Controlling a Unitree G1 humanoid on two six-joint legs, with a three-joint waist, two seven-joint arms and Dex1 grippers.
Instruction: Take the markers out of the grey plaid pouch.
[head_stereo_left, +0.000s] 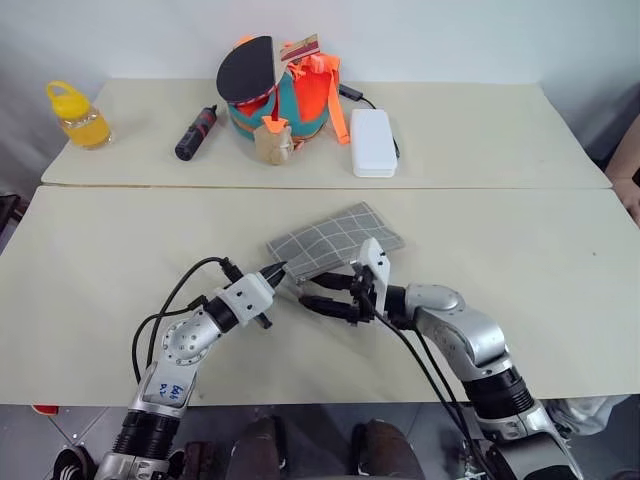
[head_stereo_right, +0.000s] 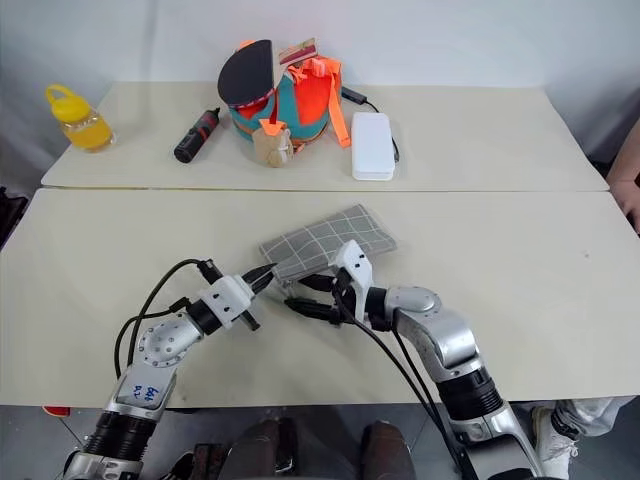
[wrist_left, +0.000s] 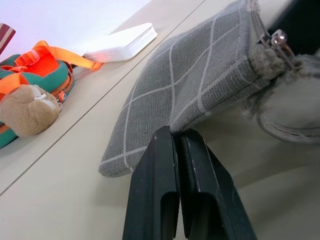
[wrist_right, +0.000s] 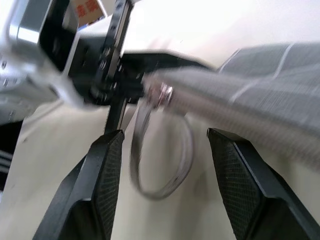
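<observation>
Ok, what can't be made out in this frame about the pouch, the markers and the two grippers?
- The markers: none visible; the grey plaid pouch fabric would hide any inside.
- Zipper open or closed: right wrist view blurred; in the head views the right gripper covers that edge.
- Left gripper: fingers shut at the pouch's edge; whether fabric is pinched is hidden by the fingers themselves.
- Ring pull: whether it is gripped is unclear.

I see two pale tables (head_stereo_left: 120, 270) pushed together. Behind the far table (head_stereo_left: 470, 140) is a plain white wall (head_stereo_left: 450, 35).
</observation>
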